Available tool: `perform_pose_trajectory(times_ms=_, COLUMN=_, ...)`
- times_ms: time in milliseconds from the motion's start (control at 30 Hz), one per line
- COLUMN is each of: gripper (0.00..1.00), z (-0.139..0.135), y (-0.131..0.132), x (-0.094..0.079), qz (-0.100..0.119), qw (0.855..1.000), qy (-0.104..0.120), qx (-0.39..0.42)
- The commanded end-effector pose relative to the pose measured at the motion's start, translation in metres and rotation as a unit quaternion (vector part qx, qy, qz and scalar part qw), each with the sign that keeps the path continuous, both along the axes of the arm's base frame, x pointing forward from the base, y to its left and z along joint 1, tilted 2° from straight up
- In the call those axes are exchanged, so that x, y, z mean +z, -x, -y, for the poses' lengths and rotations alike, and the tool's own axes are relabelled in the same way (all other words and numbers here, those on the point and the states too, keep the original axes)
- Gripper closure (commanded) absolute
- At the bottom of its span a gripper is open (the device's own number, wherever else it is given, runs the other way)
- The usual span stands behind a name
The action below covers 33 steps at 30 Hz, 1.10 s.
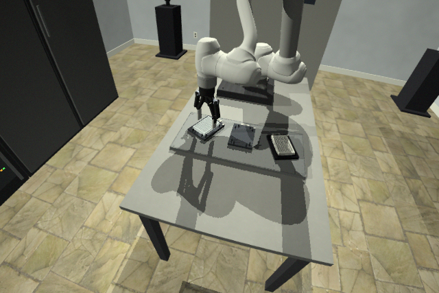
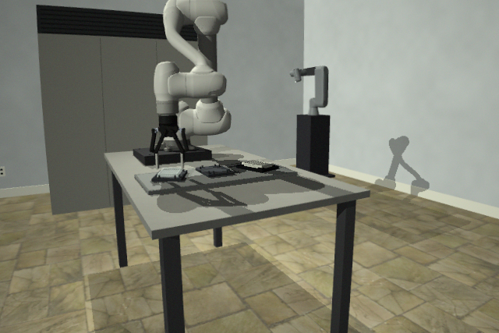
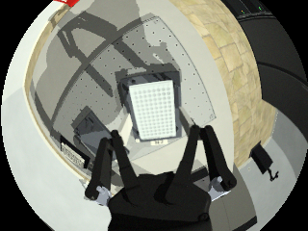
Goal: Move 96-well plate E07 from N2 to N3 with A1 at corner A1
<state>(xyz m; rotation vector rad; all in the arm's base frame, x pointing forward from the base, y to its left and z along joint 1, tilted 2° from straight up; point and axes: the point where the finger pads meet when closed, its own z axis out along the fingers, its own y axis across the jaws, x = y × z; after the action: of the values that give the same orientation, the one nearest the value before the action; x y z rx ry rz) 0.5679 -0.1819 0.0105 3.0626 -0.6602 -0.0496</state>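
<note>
Three plate nests are seen in a row on a grey deck plate [image 1: 198, 155] laid across the table [image 1: 247, 219]. On the nest nearest the dark cabinet [image 1: 42, 52], a white 96-well plate [image 1: 204, 126] is seated flat, well side up; the middle nest [image 1: 242, 136] carries no plate, and a second 96-well plate [image 1: 282, 145] is held on the far nest [image 1: 291, 156]. Which plate is E07 and which nest is N2 cannot be told, since the labels are too small to be read. The gripper [image 1: 207, 114] is held above the first plate, pointed straight down from the white arm [image 1: 234, 64], whose foot is fixed on a dark base block [image 1: 226, 95] at the table's back edge. Its fingers are spread partway and nothing is gripped between them. In the wrist view the plate [image 3: 153, 111] is framed between the two dark fingers, and in the exterior view the fingertips [image 2: 156, 161] are seen at either side of the plate [image 2: 169, 173], just above it.
</note>
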Motion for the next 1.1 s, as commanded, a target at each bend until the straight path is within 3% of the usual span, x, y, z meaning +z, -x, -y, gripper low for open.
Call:
perform_pose_trajectory(times_ms=0, gripper=0.34, z=0.0, y=0.0, x=-0.001, qz=0.0, qw=1.0, qy=0.0, qx=0.0)
perform_pose_trajectory(times_ms=1067, gripper=0.34, z=0.0, y=0.0, x=-0.013, qz=0.0, qw=1.0, qy=0.0, qx=0.0)
